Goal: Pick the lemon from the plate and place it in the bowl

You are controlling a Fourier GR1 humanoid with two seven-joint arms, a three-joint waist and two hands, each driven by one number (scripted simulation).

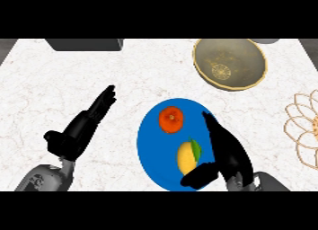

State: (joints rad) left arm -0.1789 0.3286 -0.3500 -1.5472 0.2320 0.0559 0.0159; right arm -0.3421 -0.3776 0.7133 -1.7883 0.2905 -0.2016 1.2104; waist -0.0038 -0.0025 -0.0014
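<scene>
On the round blue plate (152,148) lay the yellow oval lemon (186,157), just left of the right hand (228,150), whose open fingers (211,123) stretched straight, gripping nothing. The tan round bowl (229,63) stood well apart. The left hand (82,126) rested open at left.

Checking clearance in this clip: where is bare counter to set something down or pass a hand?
Bare counter: far middle, between dark box and bowl; also between left hand and plate. Crowded: the plate, with lemon, orange fruit and right hand; wire trivet at right edge.
</scene>
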